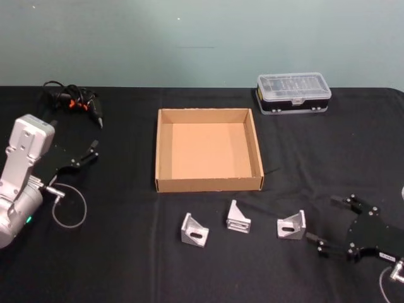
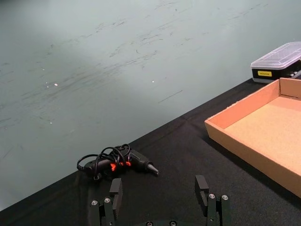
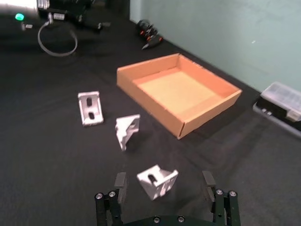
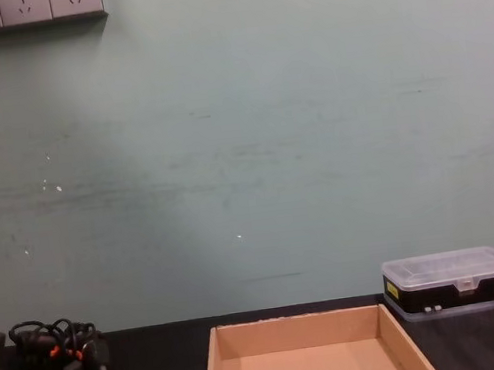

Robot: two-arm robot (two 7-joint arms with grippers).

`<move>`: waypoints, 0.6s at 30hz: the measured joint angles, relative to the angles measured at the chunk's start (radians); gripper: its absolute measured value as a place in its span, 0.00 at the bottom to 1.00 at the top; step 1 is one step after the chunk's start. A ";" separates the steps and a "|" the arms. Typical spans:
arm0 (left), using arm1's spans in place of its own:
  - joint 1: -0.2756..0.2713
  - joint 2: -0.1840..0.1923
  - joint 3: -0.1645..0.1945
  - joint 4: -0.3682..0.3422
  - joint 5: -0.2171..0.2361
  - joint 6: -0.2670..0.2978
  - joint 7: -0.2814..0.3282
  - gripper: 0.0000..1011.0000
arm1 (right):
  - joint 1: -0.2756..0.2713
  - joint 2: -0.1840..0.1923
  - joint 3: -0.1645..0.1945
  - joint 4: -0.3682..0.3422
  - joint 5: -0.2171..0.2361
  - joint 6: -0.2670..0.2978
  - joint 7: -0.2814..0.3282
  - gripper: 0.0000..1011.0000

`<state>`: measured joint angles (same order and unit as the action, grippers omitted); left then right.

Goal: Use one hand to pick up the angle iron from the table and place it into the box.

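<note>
Left hand [image 1: 87,155]: at the left edge of the surface [image 1: 126,265], fingers spread, holding nothing. Beyond its fingertips, toward the wall, lies a black tool with coiled cable [image 1: 74,101]. Well apart to this hand's right stands the box [image 1: 208,184], a shallow cardboard tray resting flat, its floor bare.

Three angle irons lie in a row on the surface, just in front of the box's near wall and named here by distance from the right hand: farthest angle iron [image 1: 194,230], middle angle iron [image 1: 238,218], nearest angle iron [image 1: 291,225]. A black case with clear lid [image 1: 293,93] sits far beyond the right hand, by the wall, past the box's far right corner.

Right hand [image 1: 322,219]: at the right front of the surface, spread wide and pointing toward the row. The nearest angle iron lies just ahead of its fingertips. In the right wrist view the piece shows between the two fingers [image 3: 208,181], touching neither.
</note>
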<state>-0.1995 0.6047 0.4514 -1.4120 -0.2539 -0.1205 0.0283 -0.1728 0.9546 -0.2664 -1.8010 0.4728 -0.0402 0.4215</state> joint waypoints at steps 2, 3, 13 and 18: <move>0.000 0.000 0.000 0.000 0.000 0.000 0.000 1.00 | 0.014 0.000 -0.008 0.014 -0.007 0.003 0.021 0.99; 0.000 0.000 0.000 0.000 0.000 0.000 0.000 1.00 | 0.031 -0.003 -0.017 0.030 -0.016 0.005 0.044 0.99; 0.000 0.000 0.000 0.000 0.000 0.000 0.000 1.00 | 0.159 -0.059 -0.081 0.131 -0.094 0.022 0.140 0.99; 0.000 0.000 0.000 0.000 0.000 0.000 0.000 1.00 | 0.207 -0.093 -0.104 0.175 -0.130 0.027 0.170 0.99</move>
<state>-0.1995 0.6047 0.4514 -1.4120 -0.2539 -0.1205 0.0283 0.0343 0.8612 -0.3706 -1.6256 0.3428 -0.0135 0.5920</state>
